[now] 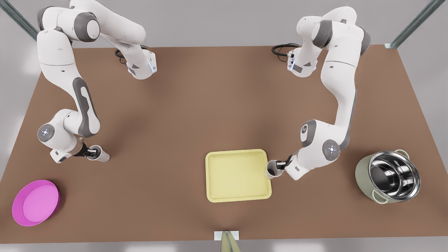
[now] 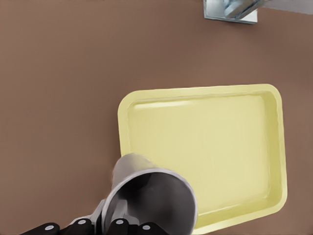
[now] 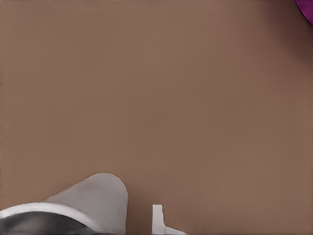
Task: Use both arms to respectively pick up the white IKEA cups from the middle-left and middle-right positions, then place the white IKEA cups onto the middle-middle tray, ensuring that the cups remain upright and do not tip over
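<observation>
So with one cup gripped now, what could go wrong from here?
1. The left claw grips its cup by the rim, right at the tray edge; catching the raised rim could tip it.
2. The right claw is still open at the other cup's rim, far from the tray, near the pink bowl; a rim grip might slip during the long carry.

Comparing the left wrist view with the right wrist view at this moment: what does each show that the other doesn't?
Left wrist view alone: the yellow tray just beyond the held cup, the left gripper shut on that cup's rim, and a metal bracket at the table edge.

Right wrist view alone: a sliver of the pink bowl at one corner, and the other cup not yet held by the right gripper, far from the tray.

Both: a white cup close to the lens and the brown table.
</observation>
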Controlling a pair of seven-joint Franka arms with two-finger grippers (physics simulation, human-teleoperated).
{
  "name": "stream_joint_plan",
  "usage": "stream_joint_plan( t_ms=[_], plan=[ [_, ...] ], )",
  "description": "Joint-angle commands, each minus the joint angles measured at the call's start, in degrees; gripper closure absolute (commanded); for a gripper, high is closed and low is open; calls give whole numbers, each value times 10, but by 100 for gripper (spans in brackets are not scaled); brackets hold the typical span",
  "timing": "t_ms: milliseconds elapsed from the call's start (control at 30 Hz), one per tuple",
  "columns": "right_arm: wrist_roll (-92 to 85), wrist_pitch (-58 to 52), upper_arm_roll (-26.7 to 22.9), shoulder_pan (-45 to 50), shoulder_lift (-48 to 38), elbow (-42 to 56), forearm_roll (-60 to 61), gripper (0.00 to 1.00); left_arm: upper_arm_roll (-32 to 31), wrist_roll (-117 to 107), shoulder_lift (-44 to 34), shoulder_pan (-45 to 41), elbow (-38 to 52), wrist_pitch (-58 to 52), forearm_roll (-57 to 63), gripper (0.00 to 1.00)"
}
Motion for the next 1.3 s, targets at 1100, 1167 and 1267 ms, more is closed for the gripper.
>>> stream_joint_plan(
  t_ms=[1100, 1167, 1267],
  plan=[
    [372, -64, 66, 403, 202, 405, 217, 79, 20, 41, -270, 72, -7, -376, 157, 0],
    [399, -60, 47, 429, 229, 439, 214, 79, 19, 36, -270, 69, -7, -377, 136, 0],
    [400, -40, 27, 452, 249, 456, 214, 79, 21, 38, -260, 90, -9, -421, 114, 0]
  ],
)
